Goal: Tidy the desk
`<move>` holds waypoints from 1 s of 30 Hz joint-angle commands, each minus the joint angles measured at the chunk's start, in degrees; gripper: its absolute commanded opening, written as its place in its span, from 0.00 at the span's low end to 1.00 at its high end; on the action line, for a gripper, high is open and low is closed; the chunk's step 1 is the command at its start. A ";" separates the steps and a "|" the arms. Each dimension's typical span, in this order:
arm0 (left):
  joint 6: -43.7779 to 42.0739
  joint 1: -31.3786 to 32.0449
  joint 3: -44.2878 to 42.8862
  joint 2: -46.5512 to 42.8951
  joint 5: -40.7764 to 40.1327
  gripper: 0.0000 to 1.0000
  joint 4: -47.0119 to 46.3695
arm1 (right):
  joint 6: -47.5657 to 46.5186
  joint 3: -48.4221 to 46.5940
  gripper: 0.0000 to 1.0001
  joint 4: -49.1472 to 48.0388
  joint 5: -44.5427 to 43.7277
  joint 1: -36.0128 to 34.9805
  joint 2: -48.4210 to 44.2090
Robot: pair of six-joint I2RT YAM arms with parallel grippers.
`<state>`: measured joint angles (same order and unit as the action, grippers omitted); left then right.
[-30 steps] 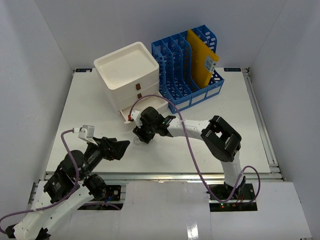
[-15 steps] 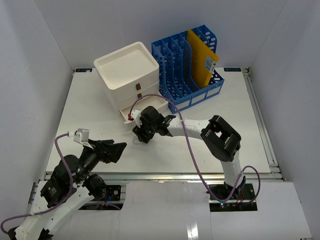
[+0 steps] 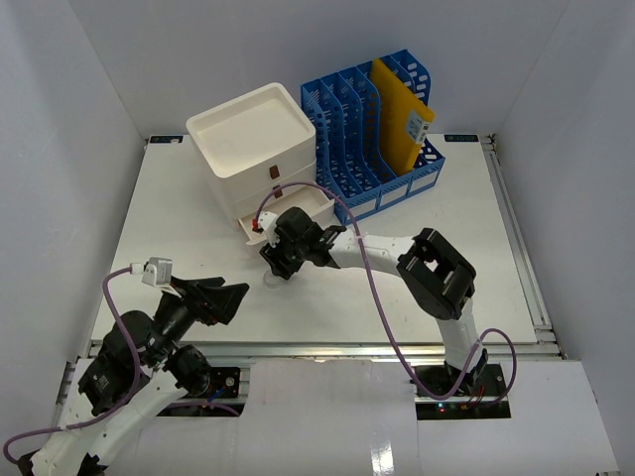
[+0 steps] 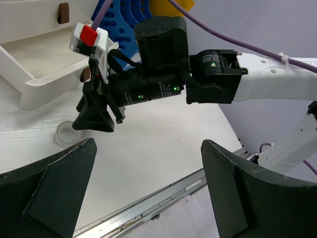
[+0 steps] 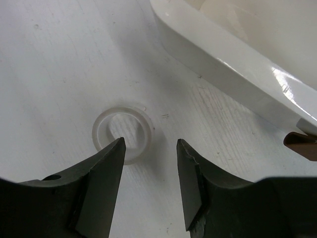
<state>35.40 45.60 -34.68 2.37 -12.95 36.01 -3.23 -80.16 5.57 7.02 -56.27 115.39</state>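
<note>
The desk (image 3: pixel 466 238) is a white tabletop with a metal rail (image 3: pixel 327 347) along its front. A small translucent ring (image 5: pixel 122 133) lies flat on it, just in front of the open bottom drawer (image 5: pixel 233 44) of the white drawer box (image 3: pixel 253 139). My right gripper (image 5: pixel 151 144) is open and empty, low over the desk, with its left finger over the ring's near edge. The ring also shows in the left wrist view (image 4: pixel 67 134). My left gripper (image 4: pixel 148 144) is open and empty, raised over the front left of the desk (image 4: pixel 158 139).
A blue file rack (image 3: pixel 372 134) holding a yellow folder (image 3: pixel 402 114) stands at the back, right of the drawer box. The open drawer (image 3: pixel 283 210) juts toward the right gripper (image 3: pixel 275 260). The right arm's purple cable loops over the desk's middle.
My left arm has barely shifted toward the near left corner, its gripper still open. My right gripper has shifted slightly up and left toward the drawer.
</note>
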 commanded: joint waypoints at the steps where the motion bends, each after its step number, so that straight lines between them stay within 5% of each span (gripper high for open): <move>1: 0.31 0.01 -0.57 -0.17 -0.26 0.98 0.37 | -0.37 -0.92 0.51 -1.08 -2.52 0.11 1.79; 20: 0.88 0.01 -0.22 -1.14 -0.41 0.98 0.37 | -4.75 4.21 0.20 -1.17 -3.33 -0.07 1.65; 25: 0.90 0.01 -0.21 -1.40 -0.14 0.98 0.28 | -16.51 6.07 0.08 -1.60 -2.60 0.30 -4.14; 30: 0.90 -0.02 -0.07 -1.25 0.17 0.98 0.23 | -27.01 6.12 0.08 -0.61 2.84 2.23 -9.51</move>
<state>36.05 45.60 -34.65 1.26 -13.02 36.01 -18.60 -73.63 4.73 5.66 -55.77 112.78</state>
